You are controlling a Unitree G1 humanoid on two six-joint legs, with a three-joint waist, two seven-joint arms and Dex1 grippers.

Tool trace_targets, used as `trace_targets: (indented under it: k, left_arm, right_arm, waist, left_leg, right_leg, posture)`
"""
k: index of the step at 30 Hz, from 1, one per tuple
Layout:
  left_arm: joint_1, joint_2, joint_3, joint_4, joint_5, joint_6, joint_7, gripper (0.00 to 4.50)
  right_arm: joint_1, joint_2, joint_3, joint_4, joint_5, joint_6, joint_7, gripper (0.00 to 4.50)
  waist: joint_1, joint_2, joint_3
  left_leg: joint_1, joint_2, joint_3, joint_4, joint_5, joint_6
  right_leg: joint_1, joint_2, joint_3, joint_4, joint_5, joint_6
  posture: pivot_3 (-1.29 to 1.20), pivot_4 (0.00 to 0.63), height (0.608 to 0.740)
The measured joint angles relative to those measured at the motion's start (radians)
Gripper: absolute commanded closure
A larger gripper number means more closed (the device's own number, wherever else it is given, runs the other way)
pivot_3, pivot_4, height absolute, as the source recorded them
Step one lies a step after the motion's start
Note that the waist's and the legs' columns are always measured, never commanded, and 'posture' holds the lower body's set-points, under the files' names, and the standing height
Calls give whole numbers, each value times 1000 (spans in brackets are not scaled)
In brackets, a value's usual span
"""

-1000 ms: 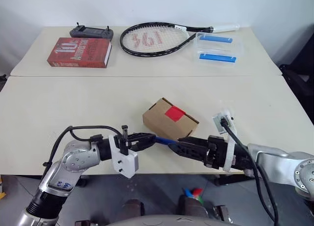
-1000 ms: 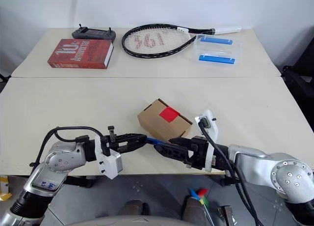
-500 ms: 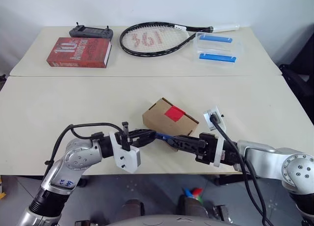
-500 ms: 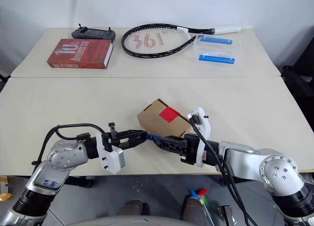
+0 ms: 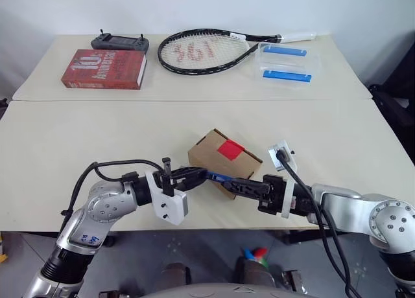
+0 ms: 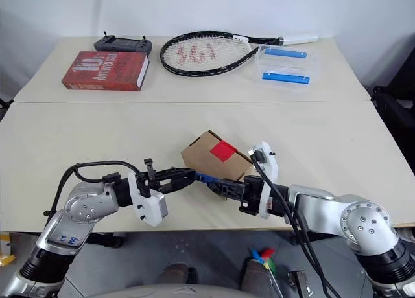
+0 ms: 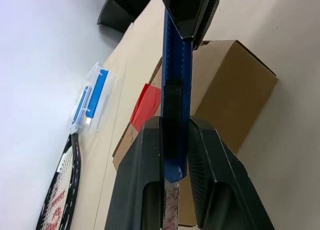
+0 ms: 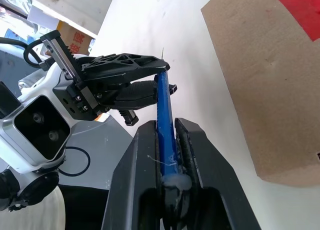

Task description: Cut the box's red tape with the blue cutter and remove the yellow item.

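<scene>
The brown box [image 5: 224, 160] sits closed near the table's front edge, with the red tape [image 5: 231, 149] across its top seam. In front of it, the blue cutter [image 5: 219, 177] hangs level above the table, held at both ends. My left gripper [image 5: 198, 175] is shut on one end, its fingers [image 7: 150, 155] pressed against the blue body [image 7: 177, 90]. My right gripper [image 5: 237, 183] is shut on the other end, which the right wrist view shows clamped on the cutter [image 8: 164, 110]. The yellow item is hidden.
On the far table lie a red book [image 5: 104, 69], a black controller [image 5: 120, 43], a tennis racket [image 5: 204, 52] and a clear container [image 5: 288, 61] with two blue strips. A seam separates the two tables [image 5: 194, 101].
My right gripper's fingers, open around the cutter's end a second ago, have closed onto it. The left gripper has kept its hold and place, and the box has not moved.
</scene>
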Motion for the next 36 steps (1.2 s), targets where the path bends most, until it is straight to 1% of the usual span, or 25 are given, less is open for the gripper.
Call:
trace_targets:
  k: [8,10,14,16,17,20,23,25,26,27,29,31,33,35,36]
  left_arm:
    - [0,3,4,1,0,10,0,4103]
    - [0,2,4,1,-9,16,-1,3428]
    - [5,-1,-7,-5,-71,10,-20,2311]
    - [32,25,-4,-15,-135,13,-51,1720]
    - [59,54,3,-28,-185,27,-81,1417]
    - [158,165,102,-42,-327,73,-160,1417]
    - [238,227,271,-40,-534,242,-201,1417]
    - [267,250,340,-38,-642,346,-225,1417]
    - [275,258,365,-29,-719,437,-248,1417]
    - [282,258,377,1,-766,502,-266,1599]
    - [288,246,379,70,-794,563,-293,1965]
    - [274,216,360,132,-796,593,-314,2553]
    - [222,177,325,164,-798,627,-332,3201]
    - [168,160,286,182,-787,645,-344,3800]
    - [151,159,275,190,-781,650,-346,4075]
  right_arm:
    - [-8,28,-1,22,-39,14,34,4322]
    - [-9,31,-2,26,-47,17,44,4322]
    - [-17,34,-12,26,-63,25,85,4322]
    - [-9,18,-29,21,-62,40,122,4322]
    - [4,0,-41,14,-59,52,147,4322]
    - [62,-87,-126,-23,-33,96,246,4322]
    - [129,-171,-259,-49,-12,119,349,4322]
    - [172,-201,-318,-49,-15,132,398,4322]
    - [213,-219,-380,-52,-45,148,460,4322]
    - [251,-245,-449,-46,-98,164,524,4322]
    - [298,-279,-556,-28,-201,176,628,4322]
    - [352,-300,-667,7,-318,177,730,4322]
    - [445,-320,-780,46,-468,164,846,4322]
    - [526,-340,-847,80,-644,125,952,4322]
    - [539,-341,-858,90,-699,107,984,4322]
  waist:
    - [0,0,0]
    - [0,0,0]
    - [0,0,0]
    - [0,0,0]
    - [0,0,0]
    - [-2,1,1]
    - [-1,1,1]
    - [2,1,1]
    - [6,1,1]
    - [8,2,1]
    - [8,2,1]
    - [8,1,1]
    - [21,1,1]
    - [28,0,1]
    - [27,0,1]
  left_leg:
    - [0,0,0,0,0,0]
    - [0,0,0,0,0,0]
    - [0,0,0,0,0,0]
    - [0,0,0,0,0,0]
    - [-1,0,0,0,0,0]
    - [-2,1,0,-1,-1,0]
    - [-2,1,0,-1,-1,0]
    - [-1,1,-1,0,-1,0]
    - [-2,1,-1,0,-1,0]
    - [-1,0,0,0,-1,1]
    - [-1,0,0,-1,-1,1]
    - [-1,0,0,-1,-2,0]
    - [-2,0,0,-1,-2,0]
    - [-1,0,0,-1,-1,0]
    - [-1,0,0,-1,-1,0]
  right_leg:
    - [0,0,0,0,0,0]
    - [0,0,0,0,0,0]
    - [0,0,0,0,0,0]
    - [-1,0,0,0,0,0]
    - [-1,0,0,0,0,0]
    - [-2,0,-1,-1,0,0]
    - [-1,0,-1,-1,0,0]
    - [0,0,-2,-1,0,0]
    - [0,0,-2,-2,0,0]
    - [0,0,-1,-2,0,0]
    - [0,1,-1,-2,0,0]
    - [0,1,-1,-2,0,0]
    - [0,1,-1,-2,0,0]
    - [0,1,-1,-2,0,0]
    - [0,1,-1,-2,0,0]
  posture:
    - [0,150,740]
    - [0,150,740]
    - [0,150,740]
    - [0,150,740]
    - [0,150,740]
    - [0,150,740]
    - [0,150,740]
    - [0,150,740]
    - [0,150,740]
    - [0,150,740]
    - [0,150,740]
    - [0,150,740]
    - [0,150,740]
    - [0,150,740]
    - [0,150,740]
